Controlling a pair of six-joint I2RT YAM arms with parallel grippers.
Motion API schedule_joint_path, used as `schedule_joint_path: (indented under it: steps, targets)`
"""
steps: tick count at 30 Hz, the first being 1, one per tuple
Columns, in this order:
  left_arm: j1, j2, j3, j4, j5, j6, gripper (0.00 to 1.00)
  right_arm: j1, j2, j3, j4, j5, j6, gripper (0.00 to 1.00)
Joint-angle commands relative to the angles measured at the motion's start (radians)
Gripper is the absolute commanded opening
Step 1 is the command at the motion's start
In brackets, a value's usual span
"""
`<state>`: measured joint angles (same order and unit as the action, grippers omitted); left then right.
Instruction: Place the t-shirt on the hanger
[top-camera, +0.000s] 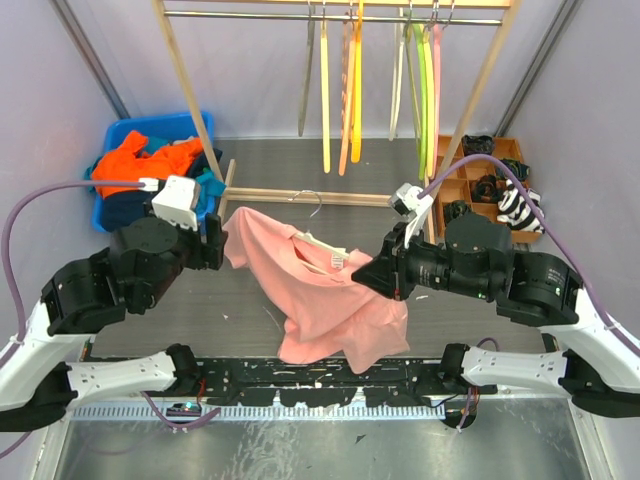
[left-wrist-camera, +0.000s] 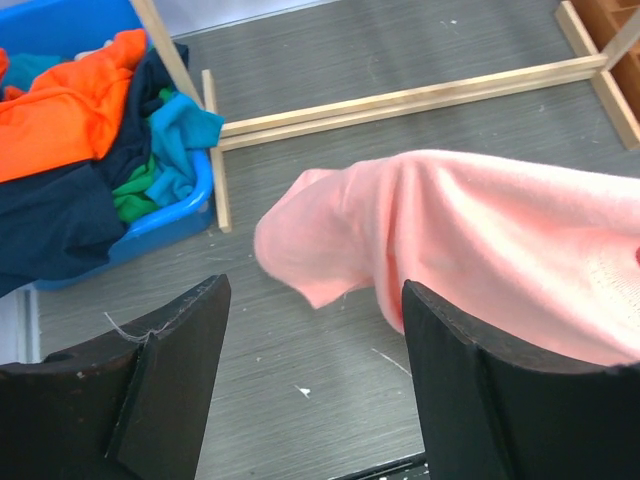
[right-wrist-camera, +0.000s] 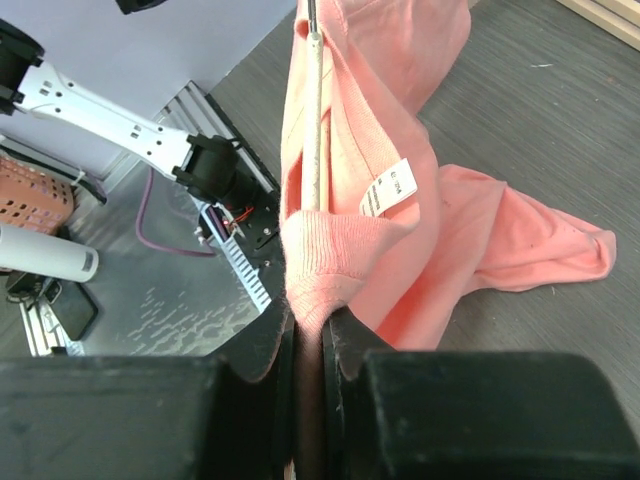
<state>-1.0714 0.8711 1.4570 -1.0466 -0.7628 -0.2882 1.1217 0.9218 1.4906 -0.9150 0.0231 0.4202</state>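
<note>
T-shirt (top-camera: 320, 290) mostly threaded onto hanger (top-camera: 322, 243)
Hem sagging to tabletop (top-camera: 245, 325) below the hanger; right claw (right-wrist-camera: 310, 330) pinched shut on collar and hanger arm; left claw (top-camera: 222, 243) gaping, empty, by the hanger's other end; likely gripping the shirt's shoulder next.

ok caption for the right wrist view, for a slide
Right gripper clamped on the collar of the salmon t-shirt, cream hanger arm running up the neckline, care label showing.

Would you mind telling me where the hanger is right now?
The hanger sits mid-scene in the top view, inside the t-shirt collar, hook toward the wooden rack, its right end at the right gripper.
</note>
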Motion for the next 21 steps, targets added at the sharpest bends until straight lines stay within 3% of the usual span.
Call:
schedule_joint_path:
  steps: [1,14,18,21]
  targets:
    - [0.0,0.0,0.027,0.063,0.093,0.006,0.77,0.0,-0.043,0.043,0.13,-0.053,0.001,0.01]
    - [0.002,0.079,0.041,0.103,0.157,-0.012,0.72,0.001,-0.053,0.025,0.16,-0.078,0.02,0.01]
    - [0.014,0.117,0.053,0.108,0.158,-0.017,0.54,0.001,-0.055,0.018,0.163,-0.077,0.021,0.01]
    - [0.026,0.136,0.071,0.103,0.157,-0.021,0.24,0.001,-0.06,0.008,0.167,-0.075,0.022,0.01]
